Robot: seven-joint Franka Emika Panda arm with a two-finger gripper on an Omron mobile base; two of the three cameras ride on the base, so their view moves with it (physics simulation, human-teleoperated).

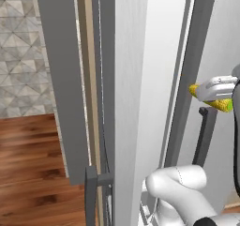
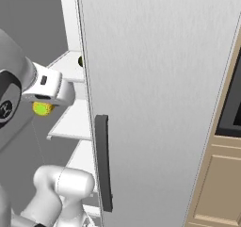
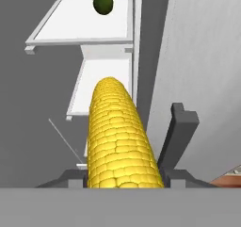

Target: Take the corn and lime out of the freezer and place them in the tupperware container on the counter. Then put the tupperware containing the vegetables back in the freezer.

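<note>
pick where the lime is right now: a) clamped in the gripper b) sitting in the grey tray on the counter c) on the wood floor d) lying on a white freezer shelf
d: the lime lies on a white shelf inside the freezer, while the gripper is shut on the corn instead.

I see flat, even rendered light with no clear source and no glare. The freezer [image 2: 155,80] door shows faint brushed streaks. Soft shading darkens its grey interior. Edges stay sharp everywhere; the corn [image 3: 120,141] looks crisp and bright even close up.
</note>
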